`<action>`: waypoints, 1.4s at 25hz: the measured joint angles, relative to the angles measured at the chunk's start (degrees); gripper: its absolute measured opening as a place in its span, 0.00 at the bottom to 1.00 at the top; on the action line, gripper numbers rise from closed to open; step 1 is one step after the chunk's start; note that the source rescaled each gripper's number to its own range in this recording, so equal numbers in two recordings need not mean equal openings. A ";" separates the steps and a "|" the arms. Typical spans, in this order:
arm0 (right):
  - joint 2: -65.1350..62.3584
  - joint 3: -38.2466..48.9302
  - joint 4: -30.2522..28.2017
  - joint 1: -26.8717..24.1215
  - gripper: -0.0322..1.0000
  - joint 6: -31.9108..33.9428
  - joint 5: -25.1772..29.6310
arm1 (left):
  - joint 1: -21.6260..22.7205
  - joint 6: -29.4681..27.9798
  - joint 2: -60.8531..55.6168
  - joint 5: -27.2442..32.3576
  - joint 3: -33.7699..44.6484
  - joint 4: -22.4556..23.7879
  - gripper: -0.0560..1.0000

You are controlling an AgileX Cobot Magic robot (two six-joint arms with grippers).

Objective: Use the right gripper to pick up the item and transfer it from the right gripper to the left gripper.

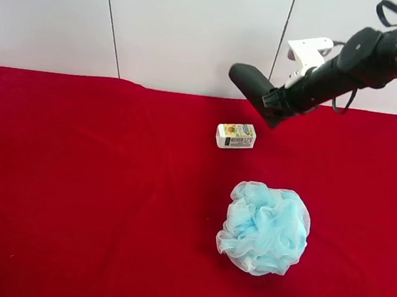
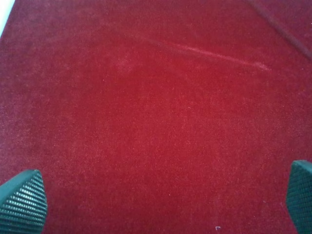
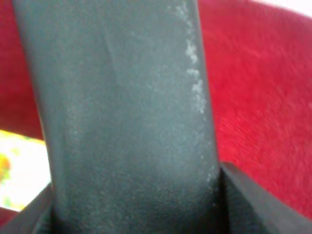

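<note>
The item, a long dark case, is held in the air above the back right of the red cloth. My right gripper, on the plastic-wrapped arm with the white bracket, is shut on its lower end. In the right wrist view the dark case fills the picture between the jaws. My left gripper is open over bare red cloth; only its two textured fingertips show. The left arm is out of the exterior high view.
A small white printed box lies on the red cloth just below the held case. A pale blue mesh bath puff sits nearer the front. A white wall stands behind the table.
</note>
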 joint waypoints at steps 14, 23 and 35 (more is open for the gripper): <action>-4.93 0.00 7.51 14.13 0.12 -11.53 0.34 | 0.00 0.00 0.00 0.00 0.00 0.00 0.98; -4.93 0.00 17.67 28.20 0.11 -25.17 -6.40 | 0.00 0.00 0.00 0.00 0.00 0.00 0.98; -4.93 0.00 20.60 32.82 0.10 -28.56 -11.76 | 0.00 0.00 0.15 0.00 0.00 -0.13 0.98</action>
